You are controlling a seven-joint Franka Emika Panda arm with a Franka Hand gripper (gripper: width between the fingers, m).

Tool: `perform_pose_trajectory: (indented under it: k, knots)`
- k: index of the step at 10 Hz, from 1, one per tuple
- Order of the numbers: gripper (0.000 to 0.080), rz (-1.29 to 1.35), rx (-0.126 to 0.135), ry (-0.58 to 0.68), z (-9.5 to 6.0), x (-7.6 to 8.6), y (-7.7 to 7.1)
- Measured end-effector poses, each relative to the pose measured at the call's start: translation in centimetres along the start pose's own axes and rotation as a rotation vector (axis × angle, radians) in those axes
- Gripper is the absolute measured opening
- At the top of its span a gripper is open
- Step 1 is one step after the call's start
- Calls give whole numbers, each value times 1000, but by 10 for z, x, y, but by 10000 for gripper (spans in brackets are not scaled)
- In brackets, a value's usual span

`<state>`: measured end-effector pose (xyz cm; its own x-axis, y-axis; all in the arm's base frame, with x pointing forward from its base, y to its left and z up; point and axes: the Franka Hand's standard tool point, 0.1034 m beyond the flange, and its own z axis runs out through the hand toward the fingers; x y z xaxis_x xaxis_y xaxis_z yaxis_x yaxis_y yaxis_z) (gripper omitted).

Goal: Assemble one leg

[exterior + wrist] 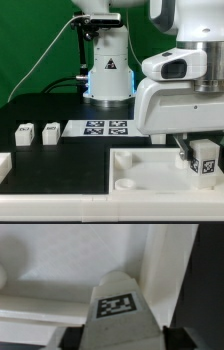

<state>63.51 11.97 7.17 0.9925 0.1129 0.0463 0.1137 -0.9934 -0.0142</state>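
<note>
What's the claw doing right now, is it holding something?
Gripper: closed on a leg, held over the white tray.

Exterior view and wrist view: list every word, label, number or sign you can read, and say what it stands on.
No readable words or numbers.
Triangle warning sign, unreadable: robot base.
Square black-and-white tag, no text: the leg in the end effector.
Similar tags: marker board, two loose legs.
</note>
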Motion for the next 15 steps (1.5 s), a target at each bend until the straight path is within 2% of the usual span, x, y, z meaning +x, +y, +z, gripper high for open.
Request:
perform_pose_trajectory:
  k: [1, 4, 7, 9, 11, 13, 15]
  knots:
    - [291, 0, 0, 0, 0, 0, 0]
    - [291, 36, 1, 1, 0, 0, 0]
    - [291, 540, -3, 18, 1, 0, 1]
    - [292, 839, 20, 11, 1, 0, 3]
    - [292, 1102, 29, 4, 2, 0, 4]
    - [292, 1244, 20, 7, 2, -1, 2]
    - [292, 1256, 20, 7, 2, -1, 2]
